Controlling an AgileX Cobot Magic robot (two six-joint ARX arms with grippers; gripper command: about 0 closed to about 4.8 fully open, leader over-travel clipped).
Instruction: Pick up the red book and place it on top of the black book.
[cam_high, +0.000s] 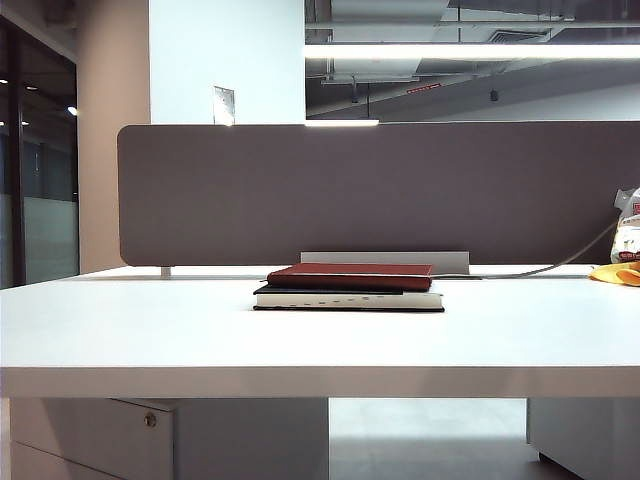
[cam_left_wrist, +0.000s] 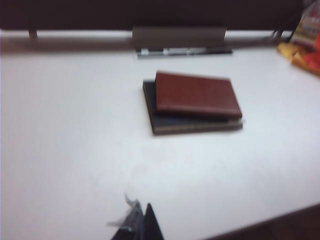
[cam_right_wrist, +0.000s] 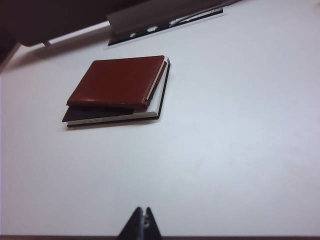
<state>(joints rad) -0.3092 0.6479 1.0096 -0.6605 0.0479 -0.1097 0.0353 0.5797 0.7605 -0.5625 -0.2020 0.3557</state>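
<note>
The red book (cam_high: 350, 276) lies flat on top of the black book (cam_high: 350, 299) in the middle of the white table (cam_high: 150, 330), slightly askew, so the black cover and white page edges show around it. Neither arm appears in the exterior view. In the left wrist view the red book (cam_left_wrist: 195, 94) and black book (cam_left_wrist: 190, 125) lie well ahead of my left gripper (cam_left_wrist: 142, 220), whose blurred tips are together with nothing between them. In the right wrist view my right gripper (cam_right_wrist: 143, 222) is shut and empty near the table's front edge, far from the red book (cam_right_wrist: 117, 81) and black book (cam_right_wrist: 107, 118).
A grey partition (cam_high: 380, 190) runs along the back of the table, with a low grey metal bracket (cam_high: 385, 258) just behind the books. At the far right lie a yellow object (cam_high: 620, 272) and a white bag (cam_high: 628, 225), with a cable running to them.
</note>
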